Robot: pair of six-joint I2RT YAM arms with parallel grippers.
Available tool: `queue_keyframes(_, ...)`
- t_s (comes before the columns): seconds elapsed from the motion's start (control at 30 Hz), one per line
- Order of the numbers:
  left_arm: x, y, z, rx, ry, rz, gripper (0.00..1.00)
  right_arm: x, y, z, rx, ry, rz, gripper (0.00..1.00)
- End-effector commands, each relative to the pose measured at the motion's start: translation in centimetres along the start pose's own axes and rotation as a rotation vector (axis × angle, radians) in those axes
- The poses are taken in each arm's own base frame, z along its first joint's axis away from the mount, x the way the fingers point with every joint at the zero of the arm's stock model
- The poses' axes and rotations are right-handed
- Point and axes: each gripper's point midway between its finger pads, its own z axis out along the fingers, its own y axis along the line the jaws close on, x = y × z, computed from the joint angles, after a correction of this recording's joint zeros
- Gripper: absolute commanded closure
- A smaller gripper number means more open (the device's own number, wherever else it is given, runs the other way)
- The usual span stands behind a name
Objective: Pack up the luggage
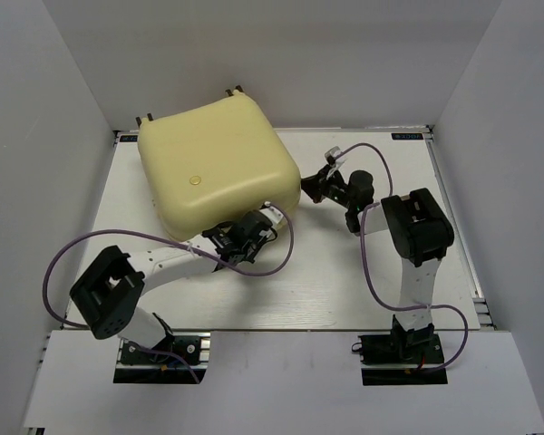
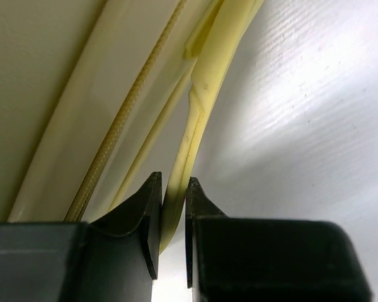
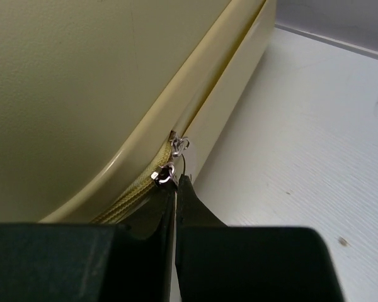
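Zipper closing, likely: left jaws gripping luggage (image 1: 218, 172) flap (image 2: 198, 94), right jaws clenched at zipper pull (image 3: 173, 171); next, both let go.

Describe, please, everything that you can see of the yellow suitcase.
The luggage is a pale yellow hard shell with rounded corners, closed and lying flat on the table, far left, two wheels at its far edge and a round badge on top. A yellow zipper with metal pulls runs round its seam. The left gripper pinches a yellow strip at its edge; the right gripper, shut, sits at the pulls.
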Motion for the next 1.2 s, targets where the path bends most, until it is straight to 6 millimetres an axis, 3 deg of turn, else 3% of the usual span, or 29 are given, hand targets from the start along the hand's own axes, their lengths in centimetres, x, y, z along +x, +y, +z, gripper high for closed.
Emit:
queue_keyframes(0.0,6.9,2.3,-3.9,-0.080,0.210,-0.012,1.00,-12.9,-7.2,-1.3,0.252,-0.473,-0.162,1.00)
queue_keyframes(0.17,8.0,2.3,-4.3,-0.078,0.228,-0.048,1.00,-13.7,-6.5,-0.6,0.225,-0.490,-0.163,1.00)
queue_keyframes(0.27,7.5,2.5,-4.6,-0.086,0.221,-0.066,0.99,-14.5,-5.6,-1.6,0.221,-0.494,-0.166,0.95)
queue_keyframes(0.3,7.3,2.4,-4.7,-0.086,0.222,-0.079,0.91,-13.6,-5.4,-1.8,0.222,-0.471,-0.162,0.89)
queue_keyframes(0.33,5.7,2.6,-4.9,-0.090,0.188,-0.095,0.76,-13.5,-5.3,-2.4,0.229,-0.460,-0.155,0.80)
queue_keyframes(0.37,5.6,2.6,-5.1,-0.087,0.194,-0.095,0.29,-14.4,-4.7,-3.0,0.225,-0.469,-0.161,0.69)
queue_keyframes(0.4,4.8,2.6,-5.4,-0.082,0.174,-0.100,0.16,-14.4,-4.2,-3.6,0.225,-0.459,-0.159,0.66)
queue_keyframes(0.43,3.2,2.9,-5.8,-0.087,0.138,-0.114,0.05,-13.2,-4.0,-4.2,0.232,-0.430,-0.147,0.50)
queue_keyframes(0.47,2.5,2.9,-6.1,-0.084,0.125,-0.114,0.00,-14.1,-3.3,-4.9,0.226,-0.439,-0.158,0.41)
queue_keyframes(0.5,0.0,3.1,-7.3,-0.065,0.081,-0.132,0.00,-13.0,-2.5,-6.1,0.232,-0.413,-0.142,0.33)
queue_keyframes(0.53,-0.9,3.0,-7.8,-0.050,0.063,-0.139,0.00,-12.1,-2.4,-6.5,0.248,-0.376,-0.115,0.26)
queue_keyframes(0.57,-1.2,2.9,-8.6,-0.037,0.069,-0.142,0.00,-13.2,-1.9,-7.4,0.257,-0.385,-0.120,0.15)
queue_keyframes(0.6,-5.1,2.6,-11.1,0.023,-0.018,-0.186,0.00,-13.5,-1.1,-8.2,0.257,-0.375,-0.119,0.09)
queue_keyframes(0.63,-5.9,2.4,-12.0,0.050,-0.032,-0.192,0.00,-13.2,-0.9,-8.7,0.271,-0.351,-0.113,0.09)
queue_keyframes(0.67,-6.4,2.0,-12.9,0.073,-0.040,-0.196,0.00,-9.7,-1.8,-9.5,0.352,-0.164,0.008,0.09)
queue_keyframes(0.7,-7.1,2.2,-14.5,0.082,-0.051,-0.217,0.00,-11.7,-3.5,-10.7,0.499,-0.166,0.036,0.09)
queue_keyframes(0.73,-9.1,2.5,-16.3,0.095,-0.109,-0.253,0.00,-5.2,-3.9,-12.9,0.614,0.185,0.216,0.09)
queue_keyframes(0.77,-9.8,3.0,-17.4,0.098,-0.132,-0.270,0.00,-8.8,-4.9,-13.5,0.715,0.161,0.206,0.09)
queue_keyframes(0.8,-10.1,4.3,-19.1,0.058,-0.134,-0.286,0.00,-6.7,-4.3,-15.4,0.767,0.299,0.258,0.09)
queue_keyframes(0.87,-11.2,6.2,-21.5,0.003,-0.161,-0.351,0.00,-9.2,-3.8,-16.6,0.789,0.337,0.222,0.09)
queue_keyframes(0.9,-11.4,8.3,-22.8,-0.076,-0.175,-0.387,0.00,-9.1,-3.2,-17.2,0.795,0.369,0.232,0.09)
queue_keyframes(0.93,-10.9,9.1,-23.1,-0.113,-0.159,-0.400,0.00,-9.5,-3.0,-17.6,0.799,0.373,0.236,0.09)
queue_keyframes(0.97,-10.8,9.9,-23.6,-0.145,-0.165,-0.414,0.00,-11.3,-1.9,-18.1,0.784,0.330,0.222,0.09)
queue_keyframes(1.03,-9.9,12.7,-24.7,-0.281,-0.184,-0.454,0.00,-11.8,-1.3,-18.8,0.777,0.305,0.218,0.09)
queue_keyframes(1.07,-9.5,13.4,-25.1,-0.307,-0.189,-0.470,0.00,-13.5,-0.3,-19.5,0.757,0.247,0.172,0.09)
queue_keyframes(1.13,-7.7,15.2,-25.9,-0.392,-0.176,-0.532,0.00,-13.7,-0.2,-20.6,0.778,0.228,0.139,0.09)
queue_keyframes(1.17,-7.0,15.7,-26.4,-0.405,-0.177,-0.554,0.00,-15.0,0.5,-21.3,0.778,0.170,0.128,0.09)
